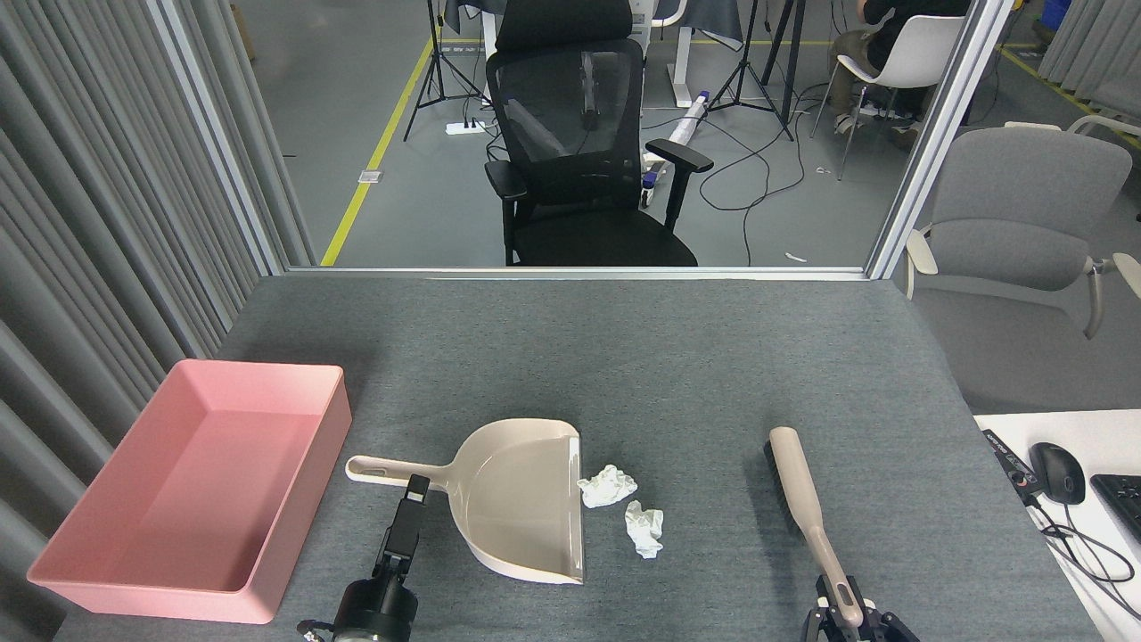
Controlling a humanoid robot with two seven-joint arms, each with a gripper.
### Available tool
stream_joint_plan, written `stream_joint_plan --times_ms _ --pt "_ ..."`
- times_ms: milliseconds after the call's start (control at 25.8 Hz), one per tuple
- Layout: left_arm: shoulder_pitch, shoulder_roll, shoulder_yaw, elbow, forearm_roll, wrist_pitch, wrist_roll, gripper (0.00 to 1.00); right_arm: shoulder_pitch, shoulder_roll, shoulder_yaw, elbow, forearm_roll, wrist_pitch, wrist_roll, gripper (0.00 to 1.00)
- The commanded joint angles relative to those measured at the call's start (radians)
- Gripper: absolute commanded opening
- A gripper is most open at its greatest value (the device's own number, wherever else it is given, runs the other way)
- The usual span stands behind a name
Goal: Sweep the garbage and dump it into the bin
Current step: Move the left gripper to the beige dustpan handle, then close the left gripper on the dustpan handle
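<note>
Dustpan (521, 499) lies flat on the worktop (677, 357), open lip facing two tissue wads (626, 508) just beside it, set to receive a leftward sweep. Pink bin (192, 486) is empty, well to the left. Right hand (842, 611), low at the frame edge, is clamped on the brush (802, 499) handle. Left hand (414, 490) reaches forward to the dustpan handle; finger spacing unreadable.

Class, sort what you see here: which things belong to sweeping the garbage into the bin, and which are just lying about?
Belong to the job:
- two tissue wads and
- beige dustpan
- brush, its handle in the right claw
- pink bin
- left claw near the dustpan handle

Just lying about:
- computer mouse
- keyboard
- black office chair
- grey chair
</note>
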Motion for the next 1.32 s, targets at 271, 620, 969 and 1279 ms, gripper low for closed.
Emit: stream_joint_plan --times_ms 271,620,969,1279 --pt "-0.12 0.036 0.037 0.162 0.0 -0.004 -0.017 0.99 0.003 0.004 -0.002 -0.01 -0.001 -0.011 -0.005 0.05" --pt "-0.222 0.06 0.083 0.312 0.002 -0.015 -0.017 0.99 0.003 0.009 -0.002 -0.014 -0.024 -0.018 -0.006 0.05" --pt "-0.28 0.06 0.089 0.396 0.003 -0.018 -0.02 0.99 0.003 0.009 -0.006 -0.015 -0.024 -0.018 -0.006 0.06" --pt "-0.28 0.054 0.207 0.396 0.005 -0.078 -0.195 0.82 0.003 0.009 -0.004 -0.015 -0.025 -0.018 -0.006 0.06"
